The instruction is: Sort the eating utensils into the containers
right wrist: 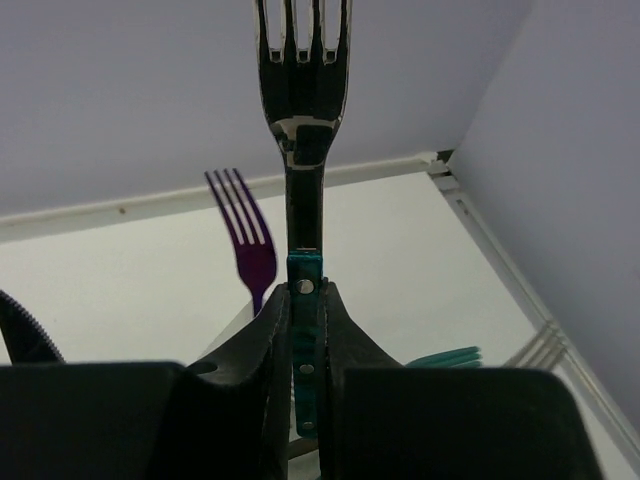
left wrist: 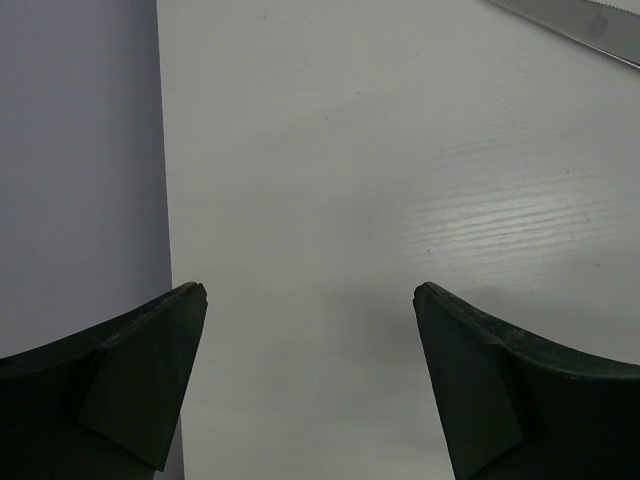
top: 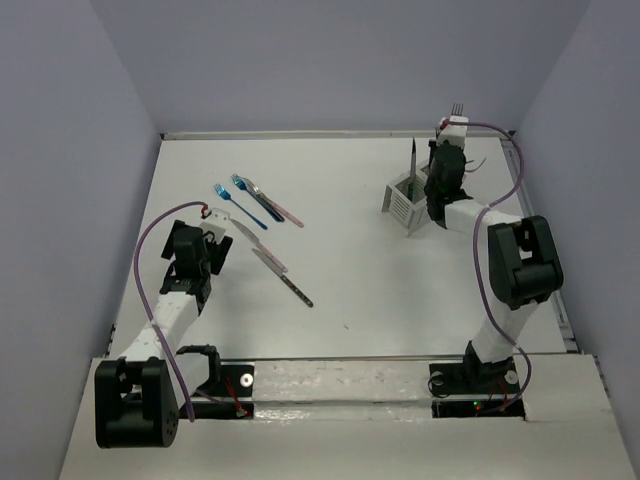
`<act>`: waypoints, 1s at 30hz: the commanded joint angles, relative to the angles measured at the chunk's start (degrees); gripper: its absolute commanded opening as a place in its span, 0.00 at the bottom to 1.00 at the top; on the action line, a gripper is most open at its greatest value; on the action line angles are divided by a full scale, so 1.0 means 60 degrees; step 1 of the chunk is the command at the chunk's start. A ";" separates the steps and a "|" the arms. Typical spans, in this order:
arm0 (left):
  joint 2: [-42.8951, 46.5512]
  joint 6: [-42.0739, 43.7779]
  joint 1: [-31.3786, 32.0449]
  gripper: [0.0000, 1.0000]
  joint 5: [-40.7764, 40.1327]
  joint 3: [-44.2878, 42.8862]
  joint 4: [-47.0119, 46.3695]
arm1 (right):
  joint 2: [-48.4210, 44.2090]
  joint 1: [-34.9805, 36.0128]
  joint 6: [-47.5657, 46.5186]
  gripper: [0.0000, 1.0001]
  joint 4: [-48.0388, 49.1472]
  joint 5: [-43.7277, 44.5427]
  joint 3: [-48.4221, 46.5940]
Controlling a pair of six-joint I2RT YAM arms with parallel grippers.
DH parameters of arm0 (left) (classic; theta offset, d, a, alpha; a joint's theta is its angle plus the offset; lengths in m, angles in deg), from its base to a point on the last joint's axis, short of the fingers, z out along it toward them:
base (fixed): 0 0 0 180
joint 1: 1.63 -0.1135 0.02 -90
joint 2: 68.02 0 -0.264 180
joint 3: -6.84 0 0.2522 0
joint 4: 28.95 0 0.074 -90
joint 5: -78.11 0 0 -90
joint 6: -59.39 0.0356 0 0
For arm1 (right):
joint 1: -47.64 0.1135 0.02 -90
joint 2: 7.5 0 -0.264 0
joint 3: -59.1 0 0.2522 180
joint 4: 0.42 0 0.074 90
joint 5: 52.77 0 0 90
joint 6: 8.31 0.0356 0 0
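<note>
My right gripper [right wrist: 305, 290] is shut on the teal handle of a fork [right wrist: 303, 70], which it holds upright, tines up, over the white caddy [top: 403, 207] at the back right. In the top view that gripper [top: 447, 146] hangs just right of a dark knife [top: 413, 160] standing in the caddy. A purple fork [right wrist: 245, 240] stands behind my fingers, and teal tines [right wrist: 447, 357] show lower right. My left gripper [left wrist: 310, 292] is open over bare table, nothing between its fingers. It sits at the left [top: 218, 243], beside a loose knife [top: 258, 248].
Two blue forks [top: 240, 206] and a pink-handled utensil [top: 283, 210] lie in a cluster left of centre. A dark-handled knife [top: 297, 291] lies nearer the front. A knife blade [left wrist: 585, 27] crosses the left wrist view's top right corner. Walls enclose the table on three sides.
</note>
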 commanded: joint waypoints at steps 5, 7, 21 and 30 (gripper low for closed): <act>-0.0161 0.0023 -0.0016 0.99 0.0013 0.0135 -0.0433 | -0.0178 -0.0028 0.1011 0.00 -0.0133 -0.0684 0.0374; -0.0264 0.0009 -0.0016 0.99 -0.0031 0.0062 -0.0389 | -0.0281 -0.0028 0.1114 0.13 -0.0544 -0.0700 0.0287; -0.0221 -0.0064 -0.0030 0.99 0.0305 -0.0479 0.0197 | -0.2199 -0.0028 0.1290 0.48 -0.2506 -0.1152 -0.0153; -0.2166 -0.1190 -0.0016 0.99 0.2542 -0.3976 0.1631 | -0.3649 0.0689 0.2212 0.48 -0.4192 -0.2459 -0.0842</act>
